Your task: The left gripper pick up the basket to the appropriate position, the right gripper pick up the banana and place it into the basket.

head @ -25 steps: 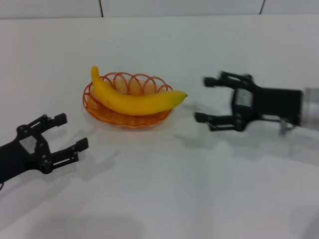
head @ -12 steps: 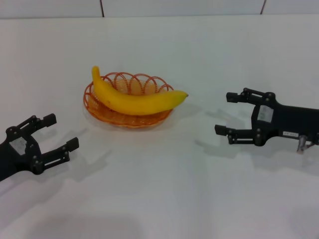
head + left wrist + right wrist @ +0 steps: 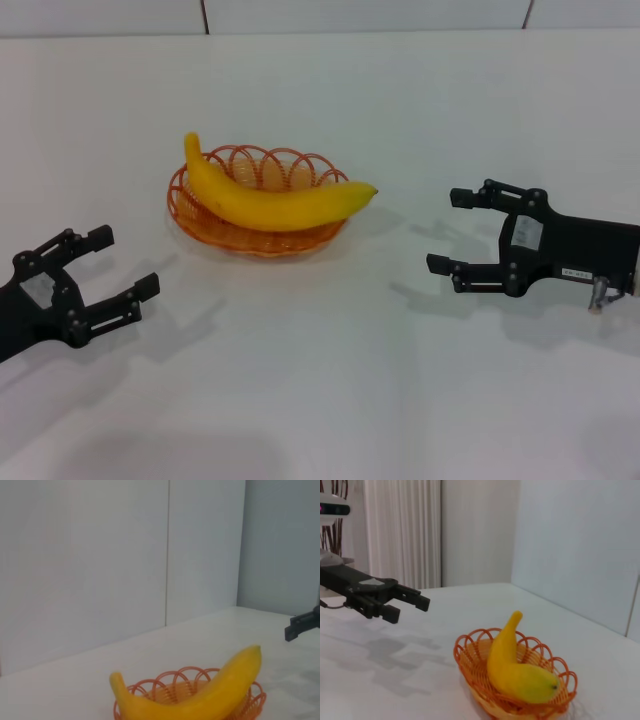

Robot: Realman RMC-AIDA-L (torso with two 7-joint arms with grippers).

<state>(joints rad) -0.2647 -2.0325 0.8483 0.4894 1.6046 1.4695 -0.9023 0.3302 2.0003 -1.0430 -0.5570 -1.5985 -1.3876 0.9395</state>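
Two black grippers hang over a white table (image 3: 330, 400), both empty and both with fingers spread wide. The right gripper (image 3: 454, 231) hovers level with its fingertips pointing toward the basket (image 3: 190, 215), which sits well apart from it, out beyond the fingertips. One finger (image 3: 470, 196) reaches out on the far side and the other runs parallel nearer the robot, with nothing between them. A white label shows on the claw's body, and a silver cuff closes the forearm behind it.

The left gripper (image 3: 125, 262) hangs on the other side of the basket, nearer the robot, its open fingers aimed up and across toward the orange wire. It too stands well apart from the basket and touches nothing.

Between and ahead of the two claws, the banana (image 3: 270, 200) lies in the basket, curved along its length. Its stem end sticks up over the scalloped rim on the side toward the left gripper, while its dark tip juts past the rim toward the right gripper. Seen from the right wrist, the banana (image 3: 512, 667) fills the basket (image 3: 465, 652) and the left gripper (image 3: 407, 605) floats beyond it. From the left wrist, the banana (image 3: 200, 700) rests across the basket (image 3: 257, 702), with a right fingertip (image 3: 300, 627) showing at the edge.
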